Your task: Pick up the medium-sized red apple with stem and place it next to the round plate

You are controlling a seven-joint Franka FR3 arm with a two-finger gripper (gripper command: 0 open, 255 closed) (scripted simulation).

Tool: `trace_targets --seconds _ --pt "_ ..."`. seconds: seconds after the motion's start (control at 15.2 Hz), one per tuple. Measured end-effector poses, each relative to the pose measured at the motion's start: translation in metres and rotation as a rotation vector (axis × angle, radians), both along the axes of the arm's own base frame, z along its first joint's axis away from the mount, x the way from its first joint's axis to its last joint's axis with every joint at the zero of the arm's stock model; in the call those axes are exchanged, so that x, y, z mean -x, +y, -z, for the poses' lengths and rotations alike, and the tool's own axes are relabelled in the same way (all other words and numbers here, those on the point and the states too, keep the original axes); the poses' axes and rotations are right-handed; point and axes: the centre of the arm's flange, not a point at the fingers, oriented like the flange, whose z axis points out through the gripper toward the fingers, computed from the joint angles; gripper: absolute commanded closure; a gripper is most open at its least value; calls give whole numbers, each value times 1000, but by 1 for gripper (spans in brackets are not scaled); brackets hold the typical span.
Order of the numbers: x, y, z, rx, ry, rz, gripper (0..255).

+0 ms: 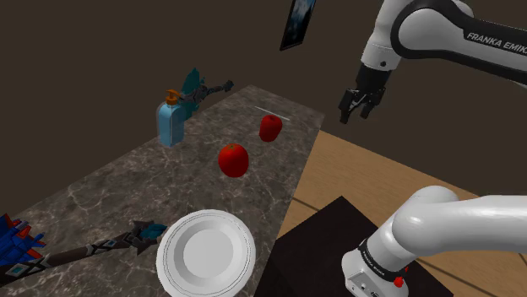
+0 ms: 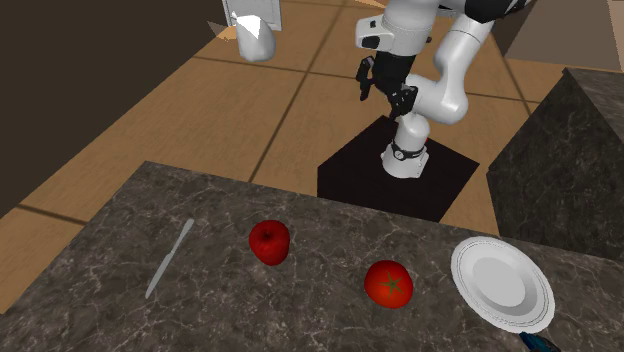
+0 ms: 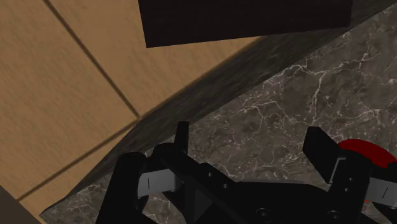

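A red apple [image 1: 270, 127] [image 2: 270, 241] with a dimpled top stands on the dark marble table [image 1: 127, 186], far from the round white plate [image 1: 205, 253] [image 2: 502, 282]. A second, rounder red fruit [image 1: 233, 159] [image 2: 389, 284] with a green star at its stem lies between apple and plate. My gripper [image 1: 359, 108] [image 2: 385, 90] [image 3: 251, 143] hangs open and empty in the air, above the table's edge and to the shoulder view's right of the apple. In the wrist view a red fruit [image 3: 366, 153] peeks out behind one finger.
A thin grey utensil [image 1: 272, 113] [image 2: 170, 258] lies just beyond the apple. A blue bottle [image 1: 171, 122] and a teal figure [image 1: 198, 89] stand at the far edge. A blue spiky wand [image 1: 51, 249] lies beside the plate. The dark stand [image 2: 395, 175] sits on the wooden floor.
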Motion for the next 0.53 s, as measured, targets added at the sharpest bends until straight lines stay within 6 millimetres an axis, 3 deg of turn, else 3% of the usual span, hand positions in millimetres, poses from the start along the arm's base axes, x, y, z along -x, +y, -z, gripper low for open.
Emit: trace_targets --seconds 0.13,0.53 --pt "-6 0 2 -3 -1 6 0" --pt "-71 -6 29 -35 -9 75 0"
